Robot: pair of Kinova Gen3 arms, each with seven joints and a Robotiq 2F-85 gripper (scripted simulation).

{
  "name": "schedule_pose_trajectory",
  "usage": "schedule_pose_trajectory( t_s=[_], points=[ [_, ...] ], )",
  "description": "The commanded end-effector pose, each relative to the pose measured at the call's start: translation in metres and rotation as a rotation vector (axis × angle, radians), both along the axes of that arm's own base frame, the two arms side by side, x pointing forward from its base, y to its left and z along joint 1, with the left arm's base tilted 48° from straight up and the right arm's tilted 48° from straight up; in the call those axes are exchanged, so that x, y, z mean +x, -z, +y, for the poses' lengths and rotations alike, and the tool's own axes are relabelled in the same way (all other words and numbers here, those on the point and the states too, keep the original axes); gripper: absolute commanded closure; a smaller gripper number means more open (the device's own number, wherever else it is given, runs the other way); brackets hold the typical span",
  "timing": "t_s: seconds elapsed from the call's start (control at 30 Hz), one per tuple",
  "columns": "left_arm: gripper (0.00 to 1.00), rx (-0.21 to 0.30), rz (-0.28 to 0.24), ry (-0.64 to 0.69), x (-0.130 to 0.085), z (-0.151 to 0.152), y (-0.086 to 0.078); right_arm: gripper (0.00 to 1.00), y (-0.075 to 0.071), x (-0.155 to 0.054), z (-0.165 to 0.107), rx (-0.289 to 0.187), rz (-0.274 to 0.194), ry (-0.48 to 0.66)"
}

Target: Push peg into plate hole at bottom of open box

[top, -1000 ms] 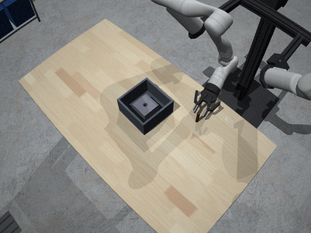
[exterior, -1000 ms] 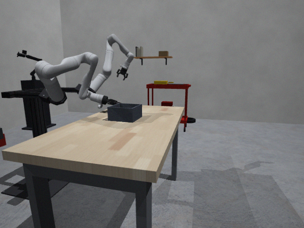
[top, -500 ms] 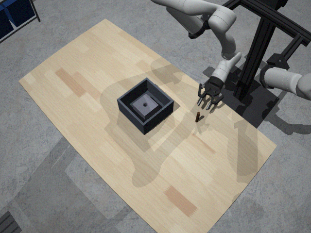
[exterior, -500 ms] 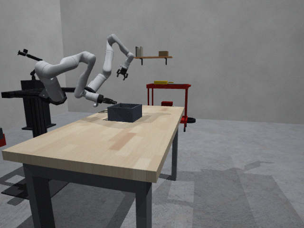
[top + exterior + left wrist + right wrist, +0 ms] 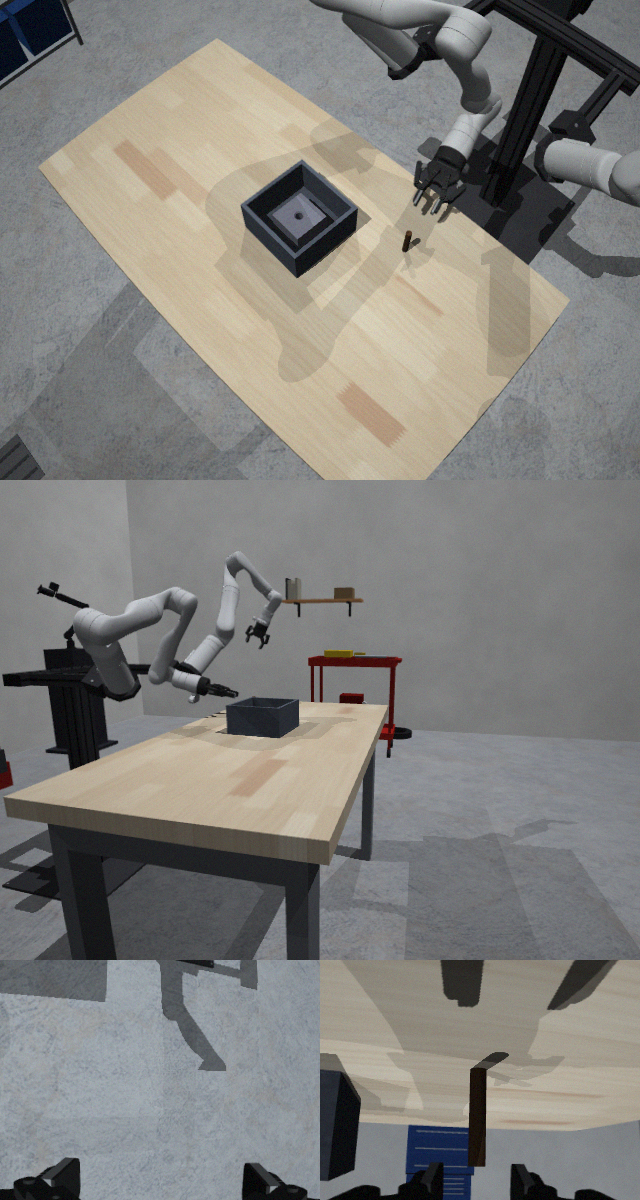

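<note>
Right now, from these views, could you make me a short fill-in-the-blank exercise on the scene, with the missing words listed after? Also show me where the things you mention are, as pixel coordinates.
The brown peg [image 5: 406,241] [image 5: 478,1120] stands ____ on the table [image 5: 180,258] [image 5: 180,790] [image 5: 580,1040].
The peg is ____ the dark box [image 5: 328,240] [image 5: 253,720] [image 5: 335,1125], not within its walls.
The plate [image 5: 284,217] in the box has a ____ in its middle.
The right gripper [image 5: 424,205] [image 5: 236,693] [image 5: 476,1180] is ____, with nothing between its fingers.

Missing words: upright; outside; hole; open
</note>
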State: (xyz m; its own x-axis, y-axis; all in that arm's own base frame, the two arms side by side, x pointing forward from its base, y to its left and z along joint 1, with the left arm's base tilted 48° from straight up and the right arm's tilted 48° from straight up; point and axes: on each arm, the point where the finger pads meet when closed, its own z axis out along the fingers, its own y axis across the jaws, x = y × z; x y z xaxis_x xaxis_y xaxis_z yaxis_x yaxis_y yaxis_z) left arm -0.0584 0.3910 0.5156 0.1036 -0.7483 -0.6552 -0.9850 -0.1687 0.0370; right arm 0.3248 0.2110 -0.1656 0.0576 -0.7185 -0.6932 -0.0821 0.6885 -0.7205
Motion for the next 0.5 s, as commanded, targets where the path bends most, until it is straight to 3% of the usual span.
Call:
schedule_pose_trajectory(
  t_s=[0.0,0.47],
  points=[
    [0.002,0.001,-0.001,0.0,-0.0003,-0.0001,-0.0004,0.526,-0.0005,-0.0005,0.0012,0.002,0.0,-0.001],
    [0.002,0.001,-0.001,0.0,-0.0003,-0.0001,-0.0004,0.526,-0.001,-0.0006,0.0016,0.001,0.006,0.006]
  ],
)
